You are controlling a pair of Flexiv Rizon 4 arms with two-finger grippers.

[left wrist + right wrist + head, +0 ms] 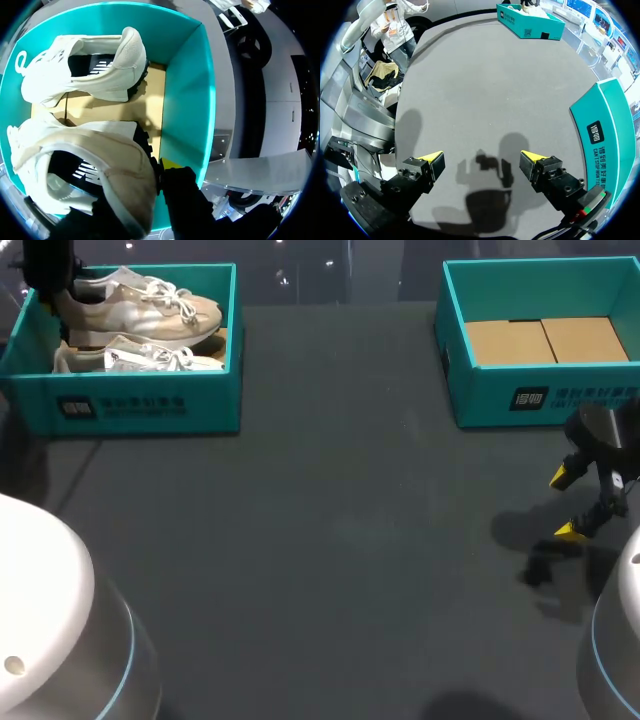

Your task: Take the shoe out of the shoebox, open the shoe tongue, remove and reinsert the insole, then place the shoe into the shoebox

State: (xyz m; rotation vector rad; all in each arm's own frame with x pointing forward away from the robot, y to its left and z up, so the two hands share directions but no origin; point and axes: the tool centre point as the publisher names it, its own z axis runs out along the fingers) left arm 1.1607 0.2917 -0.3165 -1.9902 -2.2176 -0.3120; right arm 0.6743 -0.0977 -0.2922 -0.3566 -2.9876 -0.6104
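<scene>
At the far left corner of the table, my left gripper (50,285) is down inside the left shoebox (130,405), right over the heel end of the rear shoe (150,305). From the left wrist view that shoe's (90,165) padded heel collar fills the space directly under the gripper, pressed up close to the teal wall of the box. Is it clenched on the heel or merely resting against it? It is clenched on the heel. The shoe lies in the box with its laces pointing away from the gripper. The second shoe (85,65) lies just beside it on the cardboard floor, the same way round and apart from the gripper.

Over on the right, my right gripper (482,157) hangs above the bare table (340,540), released, its two yellow tips spread wide with nothing between them but its own shadow on the grey surface. It touches nothing. The right shoebox (540,390) sits just beyond it in the head view, only brown cardboard showing on its floor, and its teal side wall stands close beside the gripper in the right wrist view.
</scene>
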